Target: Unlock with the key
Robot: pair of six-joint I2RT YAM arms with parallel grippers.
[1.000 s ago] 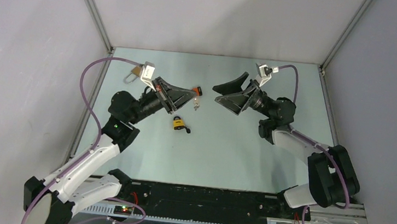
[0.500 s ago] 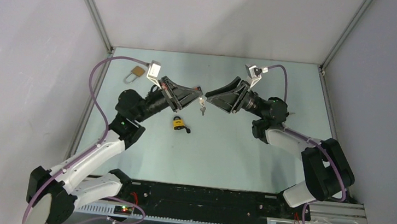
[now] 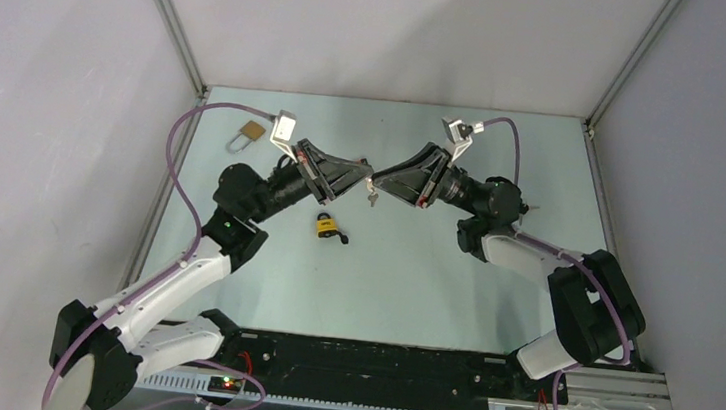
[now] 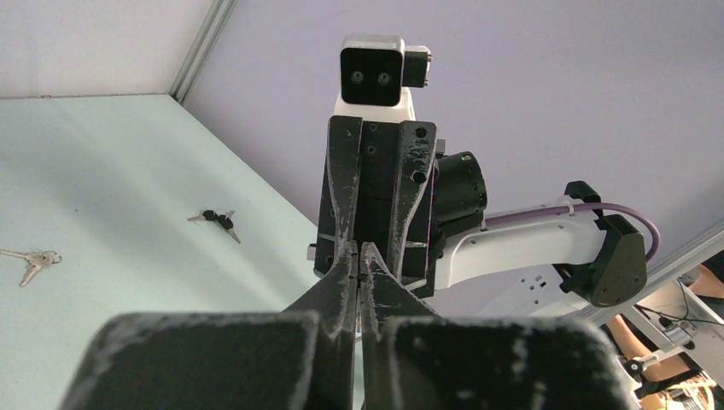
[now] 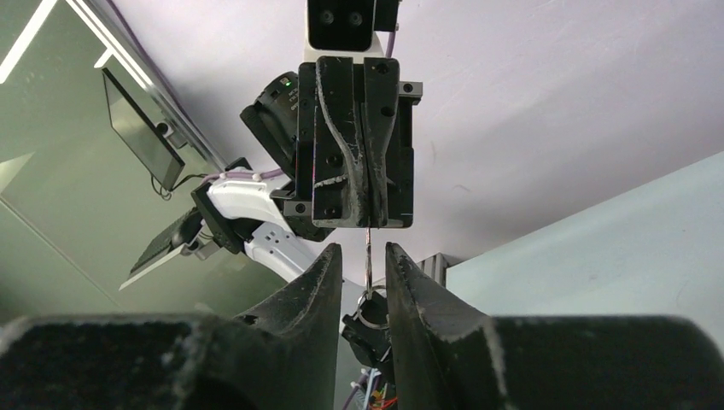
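Between the narrowly parted fingers of the right pincer runs the key. Its thin blade is pinched in the left pincer, which is clamped shut, tip to tip opposite. A ring with more keys dangles just beneath (the right wrist view shows this; from the left wrist, its own closed fingers hide the blade). Below both pincers, nearer the left one, a yellow padlock lies on the table. Off to one side of the right pincer lie black-headed keys and silver keys, clear only from the left wrist. Well behind the left pincer sits a brass padlock.
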